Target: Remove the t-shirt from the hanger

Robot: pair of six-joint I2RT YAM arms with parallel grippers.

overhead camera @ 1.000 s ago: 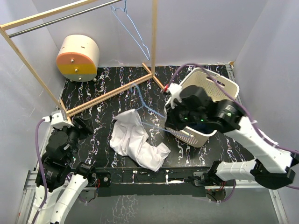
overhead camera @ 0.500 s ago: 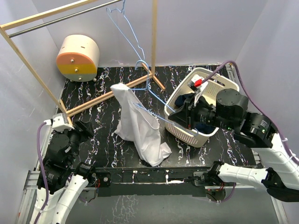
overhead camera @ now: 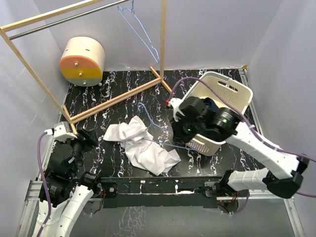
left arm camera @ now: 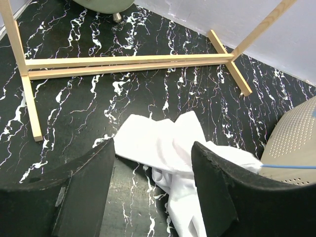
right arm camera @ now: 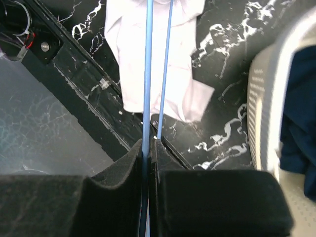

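The right gripper (right arm camera: 148,148) is pinching the blue wire hanger (right arm camera: 148,64), its fingers pressed tight on the two strands. The white t-shirt (overhead camera: 143,148) is lying crumpled on the black table (overhead camera: 108,94), at about 9 o'clock from that gripper in the top view. The wire is running into its folds, though how much cloth is hooked on it I cannot tell. The left gripper (left arm camera: 153,182) is hovering with fingers part open, at 9 o'clock of the heap. To my eye, it should be pinning the cloth while the right is drawing the wire out slowly toward 3 o'clock, avoiding the basket (overhead camera: 232,89).
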